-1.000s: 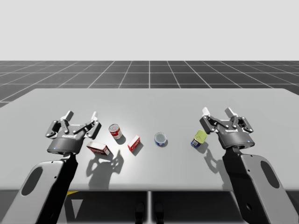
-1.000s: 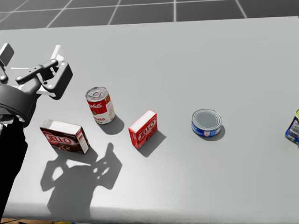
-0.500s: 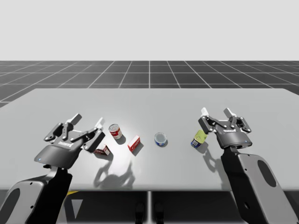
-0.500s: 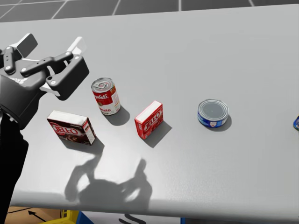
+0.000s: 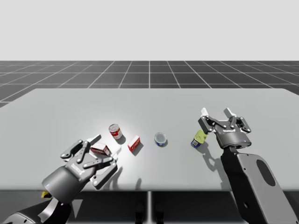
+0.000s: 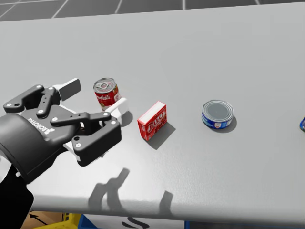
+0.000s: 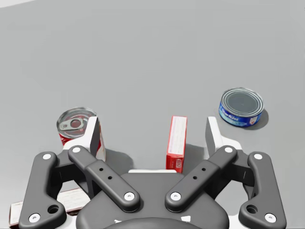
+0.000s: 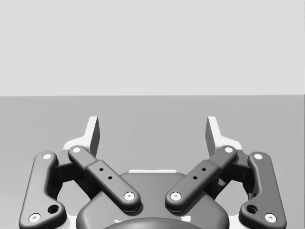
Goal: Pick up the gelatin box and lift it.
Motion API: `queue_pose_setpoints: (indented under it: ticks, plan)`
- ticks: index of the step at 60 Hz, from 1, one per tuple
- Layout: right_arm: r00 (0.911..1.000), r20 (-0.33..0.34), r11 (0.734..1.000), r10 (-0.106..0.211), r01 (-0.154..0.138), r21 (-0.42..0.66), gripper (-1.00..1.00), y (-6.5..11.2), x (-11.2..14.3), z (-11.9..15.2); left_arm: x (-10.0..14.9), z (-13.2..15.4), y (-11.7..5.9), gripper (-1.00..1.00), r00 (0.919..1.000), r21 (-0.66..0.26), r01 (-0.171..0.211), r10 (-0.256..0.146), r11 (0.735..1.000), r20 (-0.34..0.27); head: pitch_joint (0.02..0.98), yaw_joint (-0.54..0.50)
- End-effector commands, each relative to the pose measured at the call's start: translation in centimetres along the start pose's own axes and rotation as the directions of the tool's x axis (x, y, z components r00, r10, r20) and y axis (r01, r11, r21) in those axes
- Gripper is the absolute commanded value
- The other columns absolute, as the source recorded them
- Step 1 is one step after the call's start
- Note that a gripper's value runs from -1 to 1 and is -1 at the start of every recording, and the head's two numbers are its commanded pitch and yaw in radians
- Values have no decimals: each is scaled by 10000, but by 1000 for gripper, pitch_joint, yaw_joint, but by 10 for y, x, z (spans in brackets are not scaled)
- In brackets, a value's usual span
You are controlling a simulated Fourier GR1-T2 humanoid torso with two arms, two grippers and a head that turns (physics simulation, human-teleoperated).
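Now, left hand (image 7: 152, 128) spread wide, small red box (image 7: 177, 143) standing on edge ahead, untouched

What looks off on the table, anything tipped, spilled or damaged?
Nothing is spilled or damaged. The small red box stands on a narrow side, turned at an angle. The dark red box lies partly under my left gripper. The red-and-white can and the flat blue can sit upright.

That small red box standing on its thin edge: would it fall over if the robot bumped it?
Probably: the small red box stands upright on a narrow edge, so a sideways bump would likely tip it flat. Its flat faces should keep it from rolling, unlike the red can nearby.
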Motion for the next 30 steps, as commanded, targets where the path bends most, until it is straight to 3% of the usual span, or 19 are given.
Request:
queue_pose_setpoints:
  ticks: [1, 10, 13, 30]
  plan:
    - [9999, 19, 10000, 99, -99, -6, -1000, 0, 0, 0, -27, -8, -12, -1000, 9970, -256, 86, -105, 9996, -763, 852, 139]
    - [9999, 50, 9999, 148, -148, -24, -1000, 1, 0, 0, -41, -25, -12, -1000, 9937, -262, 79, -108, 9996, -1118, 853, 139]
    - [9999, 63, 9999, 156, -156, -34, -1000, 1, 0, 0, -46, -33, -11, -1000, 9926, -106, 321, -331, 9994, -1172, 853, 138]
    - [9998, 98, 9998, 179, -178, -50, -1000, 1, 1, 0, -56, -66, -13, -1000, 9872, -240, 121, -158, 9996, -1588, 851, 136]
